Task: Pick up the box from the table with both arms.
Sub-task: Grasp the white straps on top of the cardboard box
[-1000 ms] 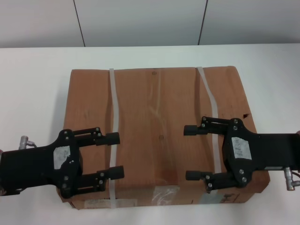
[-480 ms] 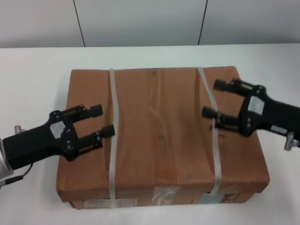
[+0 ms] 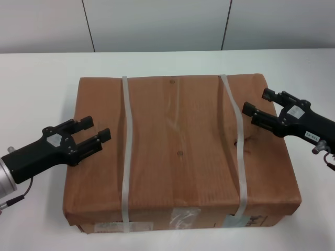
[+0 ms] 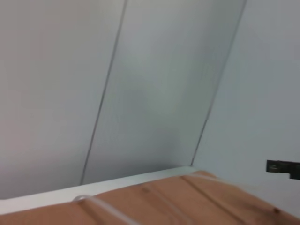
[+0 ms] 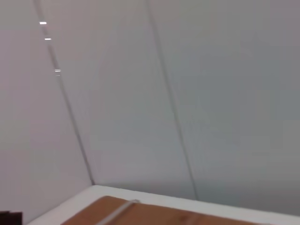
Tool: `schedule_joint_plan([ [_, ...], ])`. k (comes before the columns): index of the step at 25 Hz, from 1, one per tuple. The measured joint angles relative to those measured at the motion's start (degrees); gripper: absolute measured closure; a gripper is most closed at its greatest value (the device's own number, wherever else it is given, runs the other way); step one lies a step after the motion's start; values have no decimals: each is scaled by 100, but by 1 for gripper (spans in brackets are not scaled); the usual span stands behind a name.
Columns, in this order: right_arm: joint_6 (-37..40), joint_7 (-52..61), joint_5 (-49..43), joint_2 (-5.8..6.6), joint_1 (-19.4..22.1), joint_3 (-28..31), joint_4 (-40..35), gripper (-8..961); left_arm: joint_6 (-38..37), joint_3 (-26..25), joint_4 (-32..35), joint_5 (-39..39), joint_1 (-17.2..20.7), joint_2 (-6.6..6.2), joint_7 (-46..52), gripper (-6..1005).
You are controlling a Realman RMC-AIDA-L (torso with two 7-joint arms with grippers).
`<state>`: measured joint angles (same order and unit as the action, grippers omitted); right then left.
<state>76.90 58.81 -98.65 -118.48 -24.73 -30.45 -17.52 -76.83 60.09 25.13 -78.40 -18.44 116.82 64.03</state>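
The large flat brown paper-wrapped box (image 3: 178,151) lies on the white table (image 3: 36,83), with two whitish straps across its top and tape and labels on its near side. My left gripper (image 3: 96,129) is open and empty above the box's left edge. My right gripper (image 3: 258,102) is open and empty above the box's right edge, near the right strap. The box's top also shows in the left wrist view (image 4: 187,201) and in the right wrist view (image 5: 140,213).
A pale panelled wall (image 3: 167,23) rises behind the table's far edge. White tabletop runs on both sides of the box and behind it. The other arm's fingertip (image 4: 283,168) shows far off in the left wrist view.
Both grippers have moved outward and away from the box's middle, from over its near part to its left and right edges. The box has not moved.
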Motion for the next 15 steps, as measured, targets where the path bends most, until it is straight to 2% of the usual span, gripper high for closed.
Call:
schedule_joint_plan([
  [15,-865,148,-57,-34,-542,-406,778,131,410,37,-384,2,-261,18,-35,368],
])
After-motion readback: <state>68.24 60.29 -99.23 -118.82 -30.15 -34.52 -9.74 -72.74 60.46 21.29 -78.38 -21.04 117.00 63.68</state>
